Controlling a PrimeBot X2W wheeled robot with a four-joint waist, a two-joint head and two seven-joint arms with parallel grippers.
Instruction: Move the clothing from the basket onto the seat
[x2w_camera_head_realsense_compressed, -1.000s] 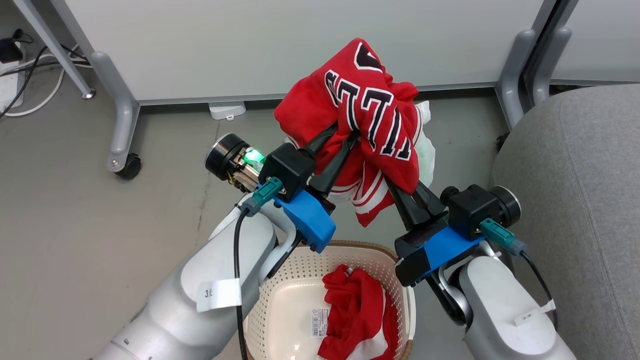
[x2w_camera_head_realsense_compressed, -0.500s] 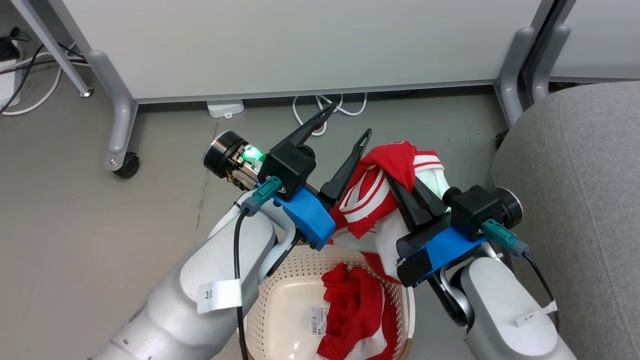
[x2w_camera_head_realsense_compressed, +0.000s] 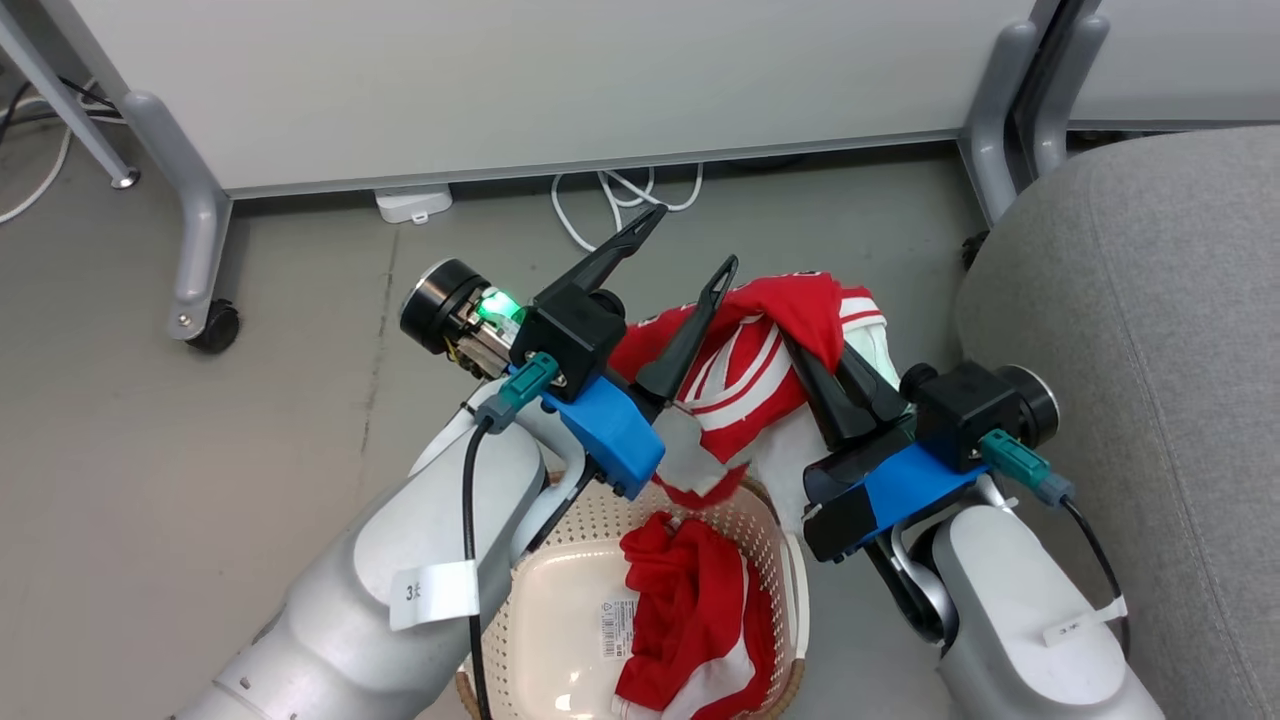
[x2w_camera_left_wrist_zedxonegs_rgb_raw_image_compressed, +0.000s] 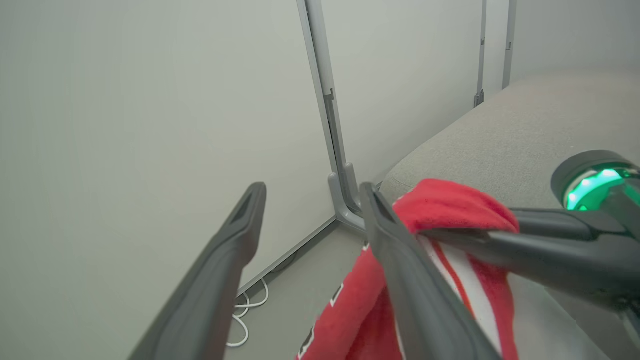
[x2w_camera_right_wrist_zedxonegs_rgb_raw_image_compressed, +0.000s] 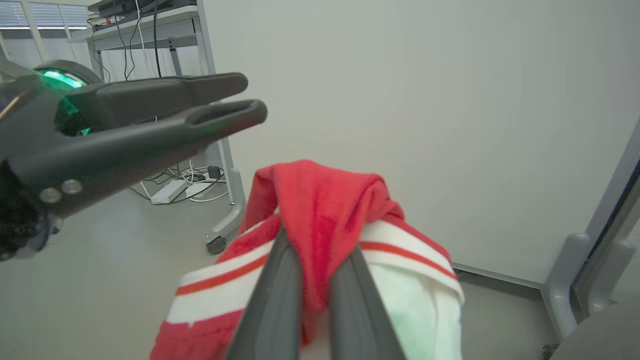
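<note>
A red jersey (x2w_camera_head_realsense_compressed: 760, 360) with white stripes hangs from my right gripper (x2w_camera_head_realsense_compressed: 815, 365), which is shut on a fold of it above the basket. In the right wrist view the cloth (x2w_camera_right_wrist_zedxonegs_rgb_raw_image_compressed: 320, 200) drapes over the closed fingers (x2w_camera_right_wrist_zedxonegs_rgb_raw_image_compressed: 277, 295). My left gripper (x2w_camera_head_realsense_compressed: 692, 238) stands open just left of the jersey, holding nothing; one of its fingers (x2w_camera_left_wrist_zedxonegs_rgb_raw_image_compressed: 400, 260) brushes the cloth (x2w_camera_left_wrist_zedxonegs_rgb_raw_image_compressed: 450, 205). The cream basket (x2w_camera_head_realsense_compressed: 795, 590) sits on the floor below, with a second red garment (x2w_camera_head_realsense_compressed: 690, 610) crumpled in it. The grey seat (x2w_camera_head_realsense_compressed: 1150, 330) lies to the right.
White partition panels (x2w_camera_head_realsense_compressed: 560, 80) on grey legs stand behind, one leg on a caster (x2w_camera_head_realsense_compressed: 212, 325) at the left and another leg (x2w_camera_head_realsense_compressed: 985, 130) beside the seat. White cables (x2w_camera_head_realsense_compressed: 610, 195) and a power block (x2w_camera_head_realsense_compressed: 412, 203) lie on the grey floor under the panel.
My left gripper opened and let go of the jersey. The jersey dropped from its spread-out height and now hangs from the right gripper alone. The camera shifted slightly.
</note>
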